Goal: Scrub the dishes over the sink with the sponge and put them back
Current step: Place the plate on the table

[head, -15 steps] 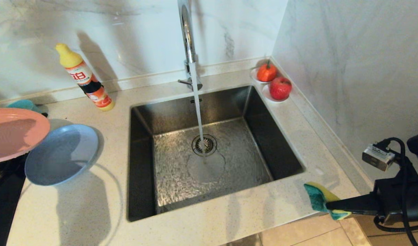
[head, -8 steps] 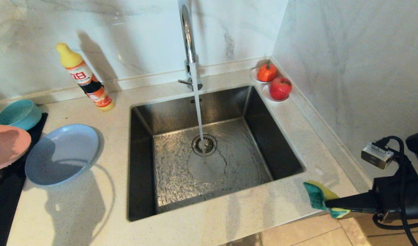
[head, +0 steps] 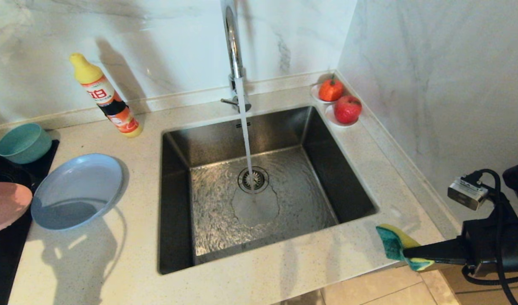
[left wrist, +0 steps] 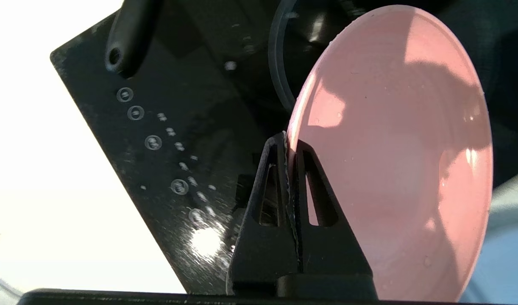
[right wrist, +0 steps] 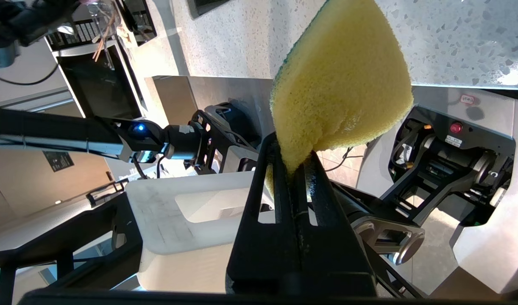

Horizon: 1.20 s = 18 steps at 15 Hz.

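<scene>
I found the left claw [left wrist: 289,146] clenched on the rim of the pink plate [left wrist: 394,144], holding it over the black cooktop [left wrist: 191,127] at the far-left edge of the tabletop [head: 93,262]. The plate's face tilted away from the claw, with the pale blue plate [head: 74,190] just to its right and the teal bowl [head: 23,142] beyond it. My right claw [right wrist: 293,167] was clamped on the sponge [right wrist: 339,80], hanging off the near-right corner of the sink [head: 348,178], well apart from the plate. Water ran from the tap [head: 231,46] into the drain. In my judgement the left arm is setting the plate down; the blue plate lies nearest that arm.
</scene>
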{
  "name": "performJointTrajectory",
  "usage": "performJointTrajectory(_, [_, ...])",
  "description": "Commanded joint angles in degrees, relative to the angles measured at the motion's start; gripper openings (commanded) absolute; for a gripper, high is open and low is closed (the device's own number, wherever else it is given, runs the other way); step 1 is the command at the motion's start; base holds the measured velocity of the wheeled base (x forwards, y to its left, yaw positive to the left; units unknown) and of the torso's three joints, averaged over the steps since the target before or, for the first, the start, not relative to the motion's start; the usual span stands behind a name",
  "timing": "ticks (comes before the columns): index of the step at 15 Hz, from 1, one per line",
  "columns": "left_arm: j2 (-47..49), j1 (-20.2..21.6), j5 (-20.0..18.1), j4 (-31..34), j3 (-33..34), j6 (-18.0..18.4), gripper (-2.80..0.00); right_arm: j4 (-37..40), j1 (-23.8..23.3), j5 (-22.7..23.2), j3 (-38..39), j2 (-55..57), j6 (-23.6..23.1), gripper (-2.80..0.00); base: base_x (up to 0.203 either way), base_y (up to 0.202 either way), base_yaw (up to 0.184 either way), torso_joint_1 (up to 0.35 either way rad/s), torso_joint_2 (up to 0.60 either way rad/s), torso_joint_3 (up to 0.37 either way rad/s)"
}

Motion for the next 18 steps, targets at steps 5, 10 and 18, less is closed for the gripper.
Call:
performJointTrajectory(5, [5.9,1.59,-2.57,-1.41,0.5,0.17,-2.8,0.16,0.05,0.33,-0.6,0.3,0.06,-2.8,0.0,0.0,0.0,0.0,0.0,0.0])
performJointTrajectory(10, [7.56,1.76,-2.64,-1.41,1.12,0.25,-2.8,0.25,0.05,0.33,-0.58,0.21,0.06,-2.8,0.0,0.0,0.0,0.0,0.0,0.0])
performJointTrajectory(18, [5.94,2.47,-3.99,-1.05,0.48,-0.01,0.0,0.16,0.05,0.33,0.01,0.03,0.06,-2.8,0.0,0.0,0.0,0.0,0.0,0.0])
